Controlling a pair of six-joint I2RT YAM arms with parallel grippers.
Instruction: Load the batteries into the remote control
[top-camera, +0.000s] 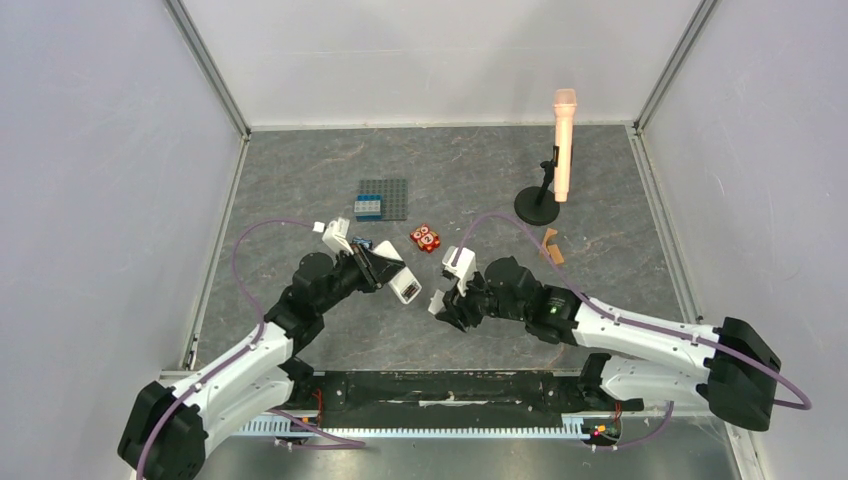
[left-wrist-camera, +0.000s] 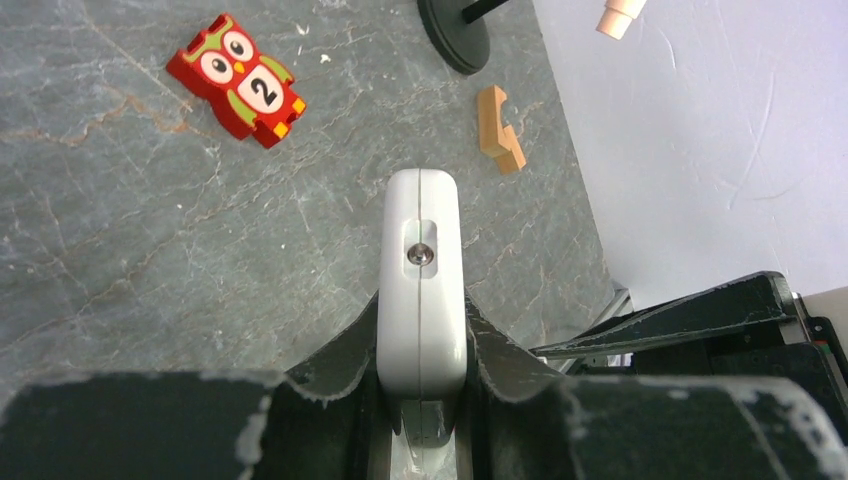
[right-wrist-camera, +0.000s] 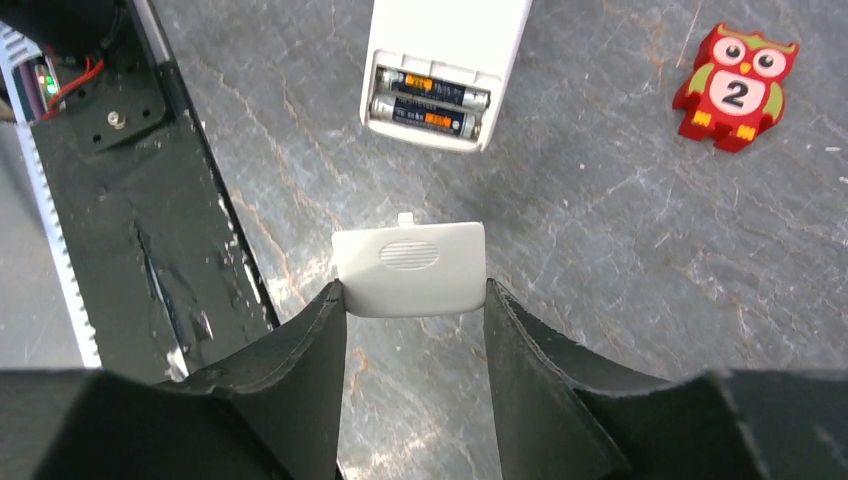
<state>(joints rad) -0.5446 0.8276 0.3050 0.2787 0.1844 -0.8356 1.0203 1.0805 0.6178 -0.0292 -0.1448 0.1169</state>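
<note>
My left gripper (left-wrist-camera: 422, 345) is shut on the white remote control (left-wrist-camera: 421, 280), gripping it edge-on by its two faces above the table; it also shows in the top view (top-camera: 404, 285). In the right wrist view the remote (right-wrist-camera: 447, 62) shows its open back with two dark batteries (right-wrist-camera: 425, 103) lying side by side in the compartment. My right gripper (right-wrist-camera: 412, 300) is shut on the white battery cover (right-wrist-camera: 410, 268), held by its side edges just short of the remote's open end. In the top view the right gripper (top-camera: 447, 303) sits right of the remote.
A red owl toy marked 2 (top-camera: 425, 238) lies behind the grippers. A grey baseplate (top-camera: 392, 195) with a blue brick (top-camera: 368, 207) is further back. A small wooden piece (top-camera: 551, 245) and a black stand holding a peach microphone (top-camera: 564, 140) are at the back right.
</note>
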